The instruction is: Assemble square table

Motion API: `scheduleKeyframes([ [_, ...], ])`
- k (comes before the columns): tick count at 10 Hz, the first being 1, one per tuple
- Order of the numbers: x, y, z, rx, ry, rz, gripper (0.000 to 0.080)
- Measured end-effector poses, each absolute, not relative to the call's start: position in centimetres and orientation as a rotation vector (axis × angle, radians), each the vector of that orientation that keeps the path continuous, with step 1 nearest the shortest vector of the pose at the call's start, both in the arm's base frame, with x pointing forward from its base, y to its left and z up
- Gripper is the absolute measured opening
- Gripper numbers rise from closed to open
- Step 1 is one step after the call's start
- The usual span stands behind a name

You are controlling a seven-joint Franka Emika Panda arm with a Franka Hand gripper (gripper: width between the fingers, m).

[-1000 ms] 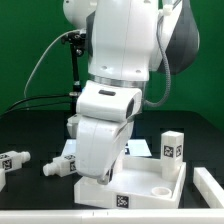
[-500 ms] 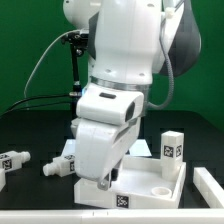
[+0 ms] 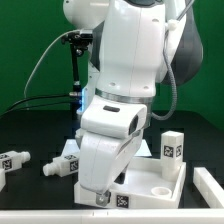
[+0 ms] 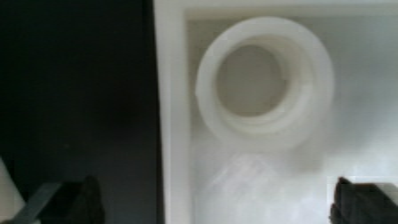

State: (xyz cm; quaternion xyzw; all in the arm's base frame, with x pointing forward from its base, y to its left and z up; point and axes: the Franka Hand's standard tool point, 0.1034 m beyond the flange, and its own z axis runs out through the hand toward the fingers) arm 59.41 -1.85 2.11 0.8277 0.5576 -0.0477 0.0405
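The square table's white slab [image 3: 148,180] lies rim up at the front of the black table, towards the exterior view's right. One white tagged leg [image 3: 172,148] stands upright at its far right corner. My gripper [image 3: 100,196] hangs at the slab's front left corner, mostly hidden by the hand. In the wrist view the slab [image 4: 214,170] fills most of the picture, with a round raised socket [image 4: 267,85] in it. My gripper [image 4: 217,205] is open there. One dark fingertip [image 4: 71,200] is over the black table, the other fingertip [image 4: 365,200] over the slab. Nothing is held.
Loose tagged legs lie on the black table: two at the exterior view's left [image 3: 12,160] [image 3: 60,166]. The marker board [image 3: 142,150] lies behind the slab. The arm's bulk hides the middle of the scene.
The gripper has opened wide from shut. The hand and forearm have lowered and tilted a little. The slab and the legs have stayed in place.
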Motion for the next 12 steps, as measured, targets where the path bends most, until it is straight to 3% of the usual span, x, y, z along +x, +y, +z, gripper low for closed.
scheduleKeyframes([
  [4,59.39,-2.12,2.09,2.545,1.693,-0.146,0.0649],
  [5,59.39,-2.17,2.09,2.548,1.689,-0.146,0.0558],
  [6,59.39,-2.21,2.09,2.551,1.684,-0.146,0.0381],
  [7,59.39,-2.26,2.09,2.553,1.68,-0.146,0.0381],
  [8,59.39,-2.32,2.1,2.555,1.678,-0.146,0.0179],
  [9,59.39,-2.39,2.1,2.557,1.675,-0.146,0.0179],
  [10,59.39,-2.41,2.1,2.558,1.673,-0.146,0.0064],
  [12,59.83,-2.01,2.73,2.539,1.7,-0.133,0.005],
])
